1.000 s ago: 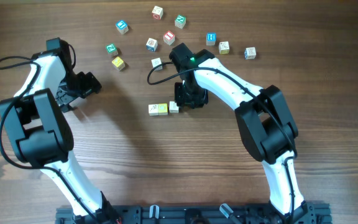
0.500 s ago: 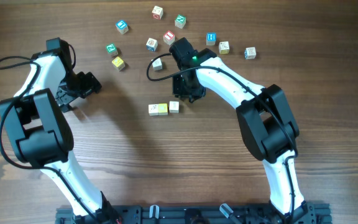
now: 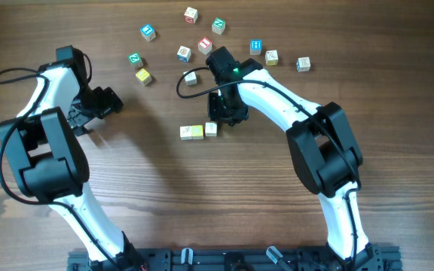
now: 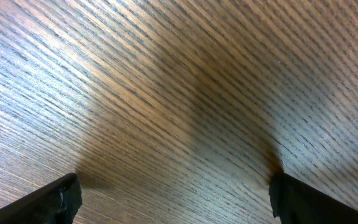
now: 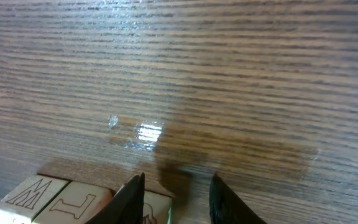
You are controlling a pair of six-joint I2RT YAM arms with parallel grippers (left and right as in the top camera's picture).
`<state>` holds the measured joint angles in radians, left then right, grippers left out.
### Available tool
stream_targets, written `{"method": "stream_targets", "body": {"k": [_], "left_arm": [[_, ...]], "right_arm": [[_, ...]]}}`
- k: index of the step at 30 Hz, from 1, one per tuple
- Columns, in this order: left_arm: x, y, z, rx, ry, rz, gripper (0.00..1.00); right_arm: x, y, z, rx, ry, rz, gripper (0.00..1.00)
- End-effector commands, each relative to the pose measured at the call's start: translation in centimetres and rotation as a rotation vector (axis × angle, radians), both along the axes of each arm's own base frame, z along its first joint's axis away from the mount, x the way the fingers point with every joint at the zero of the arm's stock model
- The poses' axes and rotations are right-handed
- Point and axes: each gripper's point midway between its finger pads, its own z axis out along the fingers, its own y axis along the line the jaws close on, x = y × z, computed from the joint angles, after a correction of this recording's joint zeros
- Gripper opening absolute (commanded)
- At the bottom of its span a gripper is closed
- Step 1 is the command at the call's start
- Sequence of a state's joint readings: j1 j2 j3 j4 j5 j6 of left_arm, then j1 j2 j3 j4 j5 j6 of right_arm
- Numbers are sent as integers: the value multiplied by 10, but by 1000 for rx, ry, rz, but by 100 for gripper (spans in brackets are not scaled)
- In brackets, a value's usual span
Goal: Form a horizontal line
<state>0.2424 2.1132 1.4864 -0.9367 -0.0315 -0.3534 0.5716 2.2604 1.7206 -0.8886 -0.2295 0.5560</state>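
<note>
The overhead view shows the row of cubes point(image 3: 197, 131), three long, at mid-table point(image 3: 202, 196) with loose cubes point(image 3: 184, 53) scattered beyond it. The right wrist view shows only that row's lettered tops at its lower left, and the left wrist view shows bare wood alone between the widely parted fingers of the left claw point(image 4: 174, 186). Against a second earlier, the right claw point(image 3: 227, 114), fingers partly apart and empty, has drawn back from the white end cube point(image 3: 211, 129) and stands just beside it. The row's long axis runs left to right, right end tipped slightly away from the robot.
</note>
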Motion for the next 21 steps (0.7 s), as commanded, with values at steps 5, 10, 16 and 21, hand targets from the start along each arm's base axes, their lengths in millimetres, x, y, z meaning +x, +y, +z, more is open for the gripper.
{"method": "stream_targets", "body": {"k": [5,10,16,21], "left_arm": [[3,1,-3,0,2,0,100],[3,1,-3,0,2,0,100],[3,1,-3,0,2,0,100],[3,1,-3,0,2,0,100]], "right_arm": [[-10,2,-6,11,41,12,40],[-10,2,-6,10,39,12,40],[-14,1,-7,5,55,12,39],[-17,-1,-7,-4,70,11,39]]}}
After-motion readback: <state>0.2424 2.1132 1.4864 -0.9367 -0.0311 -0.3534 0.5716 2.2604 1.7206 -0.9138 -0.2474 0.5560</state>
